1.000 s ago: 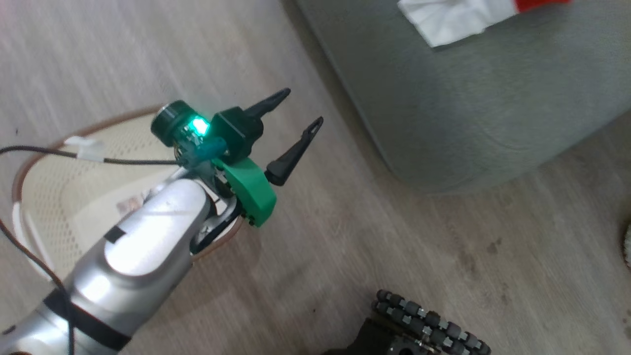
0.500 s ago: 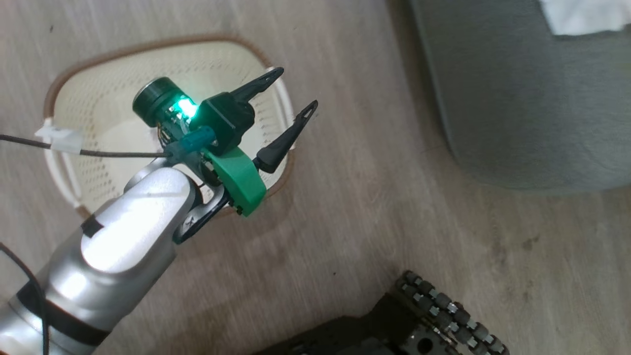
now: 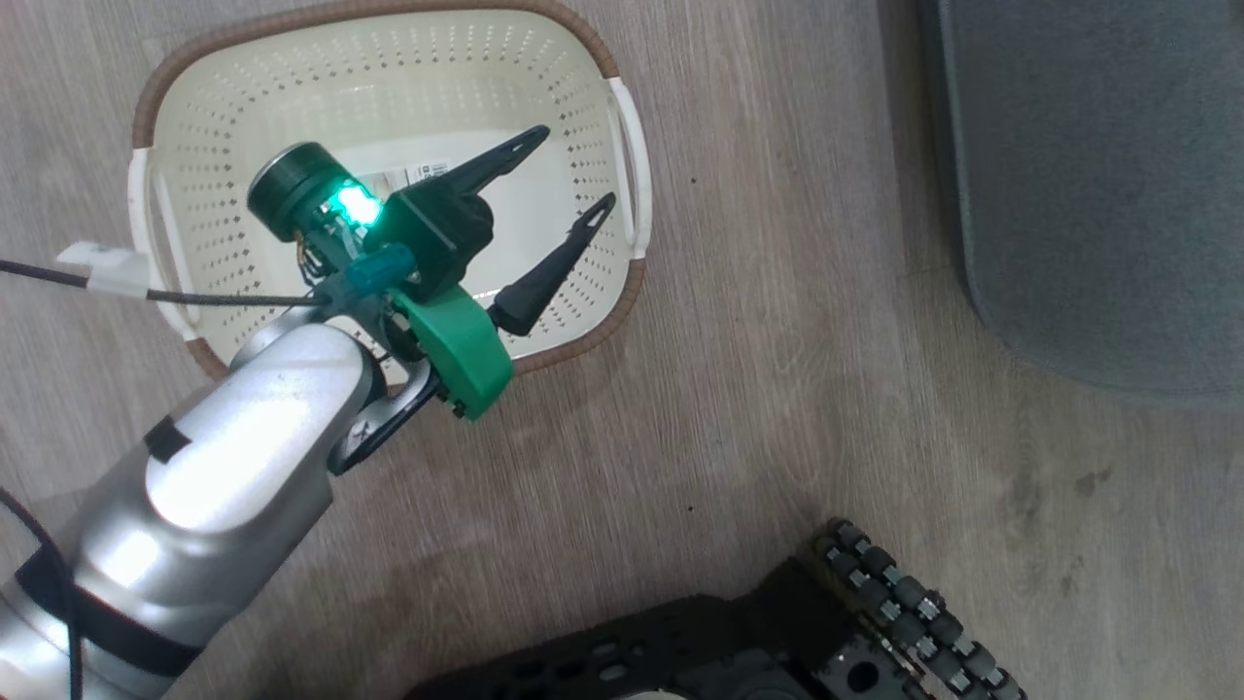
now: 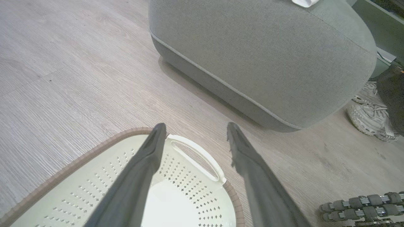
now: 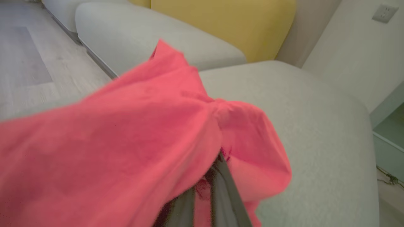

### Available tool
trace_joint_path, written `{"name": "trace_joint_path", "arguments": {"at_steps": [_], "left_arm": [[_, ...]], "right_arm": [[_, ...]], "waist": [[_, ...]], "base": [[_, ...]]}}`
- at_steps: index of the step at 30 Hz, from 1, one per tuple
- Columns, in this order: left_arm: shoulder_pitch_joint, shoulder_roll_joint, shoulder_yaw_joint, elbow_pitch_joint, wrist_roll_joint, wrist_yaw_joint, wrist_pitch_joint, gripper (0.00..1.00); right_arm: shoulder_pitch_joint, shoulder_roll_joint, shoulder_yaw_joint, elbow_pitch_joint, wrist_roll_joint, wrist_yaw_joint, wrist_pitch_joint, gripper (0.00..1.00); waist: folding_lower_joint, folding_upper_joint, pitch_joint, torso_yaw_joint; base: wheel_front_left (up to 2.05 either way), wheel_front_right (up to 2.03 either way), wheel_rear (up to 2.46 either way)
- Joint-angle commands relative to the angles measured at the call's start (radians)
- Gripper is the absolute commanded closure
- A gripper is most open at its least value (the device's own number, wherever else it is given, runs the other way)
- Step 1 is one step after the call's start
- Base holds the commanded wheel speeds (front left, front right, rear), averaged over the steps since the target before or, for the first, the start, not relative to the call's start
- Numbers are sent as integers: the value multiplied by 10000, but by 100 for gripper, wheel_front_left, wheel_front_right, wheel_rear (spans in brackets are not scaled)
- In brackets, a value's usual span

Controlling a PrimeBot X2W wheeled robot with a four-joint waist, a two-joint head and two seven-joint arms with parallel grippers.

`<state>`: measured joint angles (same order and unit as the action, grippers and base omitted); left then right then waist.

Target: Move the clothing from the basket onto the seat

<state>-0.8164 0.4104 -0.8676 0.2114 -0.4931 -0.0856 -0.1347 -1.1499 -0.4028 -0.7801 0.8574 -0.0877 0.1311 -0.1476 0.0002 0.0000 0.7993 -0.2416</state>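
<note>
The cream basket (image 3: 219, 146) with its brown rim stands on the floor and holds no garment; a label (image 3: 426, 173) shows on its bottom. My left gripper (image 3: 577, 165) hovers open over its right half, nothing between the fingers. In the left wrist view the open gripper (image 4: 196, 125) points past the basket's handle (image 4: 202, 157) toward the grey-green seat (image 4: 268, 56), where a bit of white clothing (image 4: 303, 2) lies at the top edge. My right gripper (image 5: 217, 164) is shut on a red garment (image 5: 132, 135), which drapes over its fingers above the seat (image 5: 315, 126).
Wood-look floor (image 3: 777, 389) separates the basket from the seat (image 3: 1098, 175). My dark wheeled base (image 3: 777, 632) sits at the bottom. A pale shoe (image 4: 369, 116) and a person's dark trouser leg (image 4: 391, 94) stand beside the seat. A yellow cushion (image 5: 227, 22) lies beyond.
The head camera has swung, so the basket now shows whole and the seat sits at the right edge; the clothing on it has left that view. The left gripper stays open.
</note>
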Motion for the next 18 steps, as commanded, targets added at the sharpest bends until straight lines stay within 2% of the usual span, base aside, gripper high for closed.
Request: {"name": "trace_joint_path", "arguments": {"at_steps": [1, 2, 7, 11, 14, 18], "left_arm": [[-138, 246, 278, -248, -74, -18, -92, 0], [-134, 241, 282, -214, -91, -10, -104, 0], [-94, 67, 210, -30, -138, 4, -255, 0], [1, -117, 172, 290, -221, 14, -464, 0], [93, -251, 242, 566, -310, 88, -675, 0], [289, -395, 336, 957, -433, 111, -937, 0]], "right_arm": [[251, -275, -17, -154, 20, -4, -280, 8], [423, -278, 101, 55, 41, -4, -402, 0], [1106, -528, 822, 1130, 632, -4, -963, 0], [1814, -625, 1542, 1393, 1302, -4, -1124, 0], [2513, -425, 1809, 483, 2250, -4, -1136, 0], [3795, -76, 2510, -943, 2889, -4, -1139, 0]], "waist": [[-2, 0, -64, -44], [-2, 0, -115, -64], [-2, 0, -545, -141], [-2, 0, -1043, -175], [-2, 0, -1483, -147], [-2, 0, -2185, -47]], "base": [[0, 0, 0], [0, 0, 0], [0, 0, 0], [0, 0, 0], [0, 0, 0], [0, 0, 0]]}}
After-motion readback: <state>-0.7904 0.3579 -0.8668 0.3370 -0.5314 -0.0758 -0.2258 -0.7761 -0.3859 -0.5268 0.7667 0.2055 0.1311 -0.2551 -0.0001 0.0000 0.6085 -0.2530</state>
